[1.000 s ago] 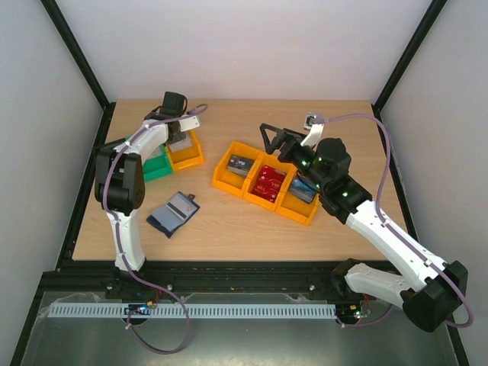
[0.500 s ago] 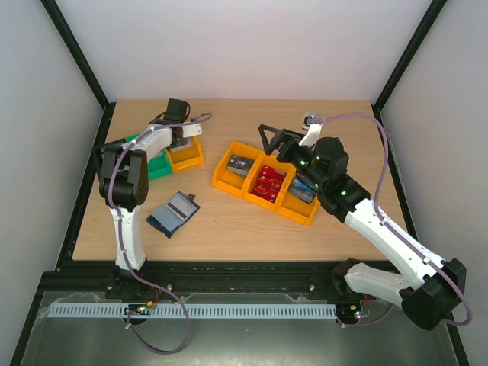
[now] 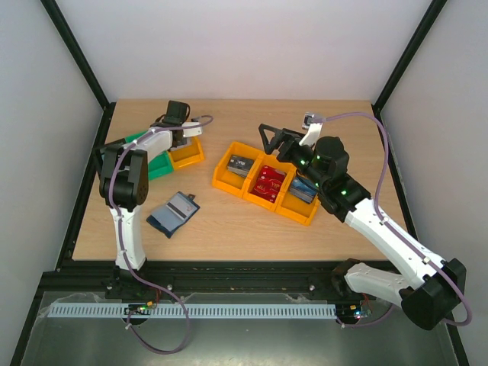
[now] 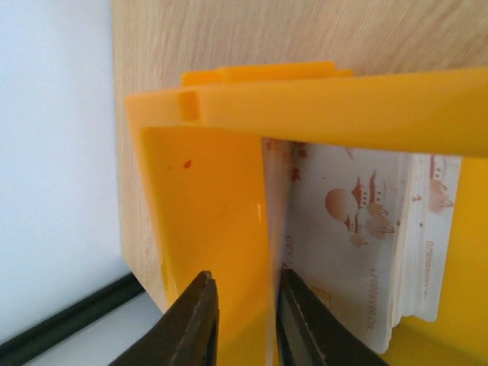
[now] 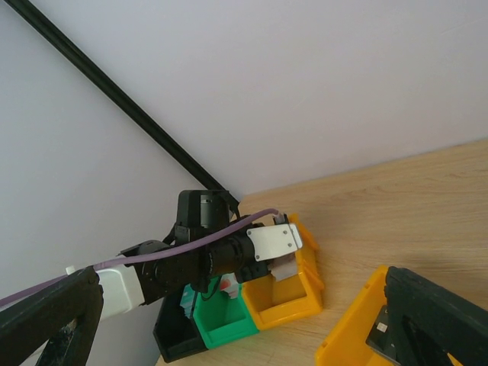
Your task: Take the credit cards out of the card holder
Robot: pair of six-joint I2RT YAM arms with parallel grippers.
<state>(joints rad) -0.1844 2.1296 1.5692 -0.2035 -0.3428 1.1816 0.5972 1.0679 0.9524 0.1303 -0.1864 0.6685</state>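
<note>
Left gripper (image 4: 244, 284) lower; cards (image 4: 358, 252) in bin (image 4: 206, 191)

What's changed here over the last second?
The left arm lowered its elbow and stretched out flatter toward the small yellow bin; the left gripper sits low in it beside the white cards. The right gripper, card holder and orange tray stayed put.

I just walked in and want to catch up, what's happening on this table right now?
The left gripper is down in the small orange bin at far left, fingers slightly parted beside stacked white cards with reddish print. The right gripper hangs wide open near the orange three-compartment tray, which holds grey, red and blue cards. The navy card holder lies open on the table, untouched.
</note>
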